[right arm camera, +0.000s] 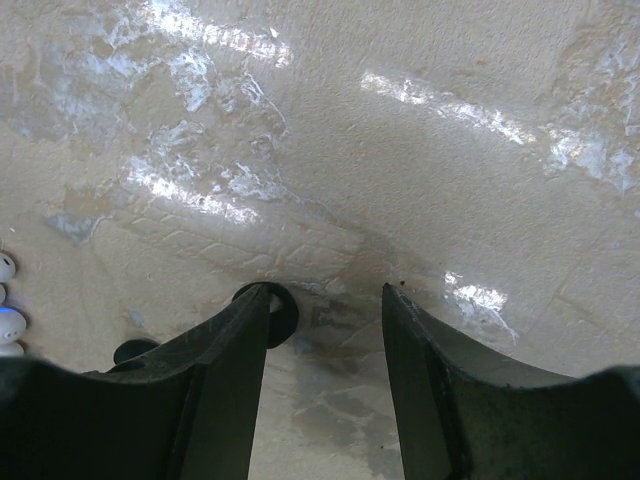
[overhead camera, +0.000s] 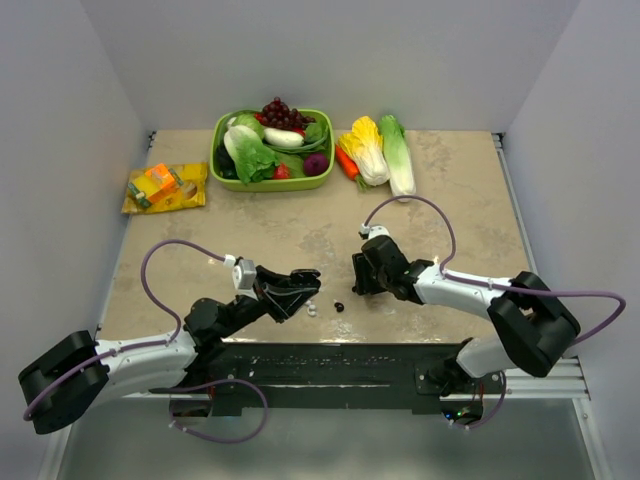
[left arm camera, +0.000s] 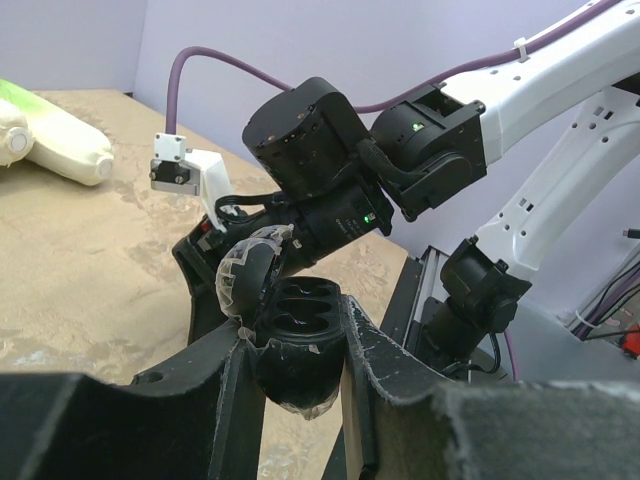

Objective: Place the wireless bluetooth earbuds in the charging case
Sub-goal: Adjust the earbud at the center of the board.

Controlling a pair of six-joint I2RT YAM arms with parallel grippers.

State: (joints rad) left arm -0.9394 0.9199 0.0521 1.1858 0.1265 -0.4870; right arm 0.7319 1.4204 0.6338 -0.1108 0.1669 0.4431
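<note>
The black charging case (left arm camera: 298, 345) sits pinched between the fingers of my left gripper (left arm camera: 297, 330), its lid (left arm camera: 245, 280) swung open and its dark sockets facing up. From above, the case (overhead camera: 300, 283) hangs high over the table near the front edge. Two white earbuds (overhead camera: 312, 309) and a black earbud (overhead camera: 339, 306) lie on the table below and to the right of it. My right gripper (overhead camera: 356, 280) hovers low beside them, open. In the right wrist view a black earbud (right arm camera: 284, 312) lies just outside the left fingertip of the right gripper (right arm camera: 327, 292). White earbuds (right arm camera: 6, 268) show at the left edge.
A green bowl (overhead camera: 225, 168) of vegetables stands at the back centre, with cabbages (overhead camera: 382, 150) and a carrot (overhead camera: 347, 163) to its right. Snack packets (overhead camera: 165, 187) lie at the back left. The table's front edge and the arm mounting rail (overhead camera: 330, 365) run close in front of the earbuds.
</note>
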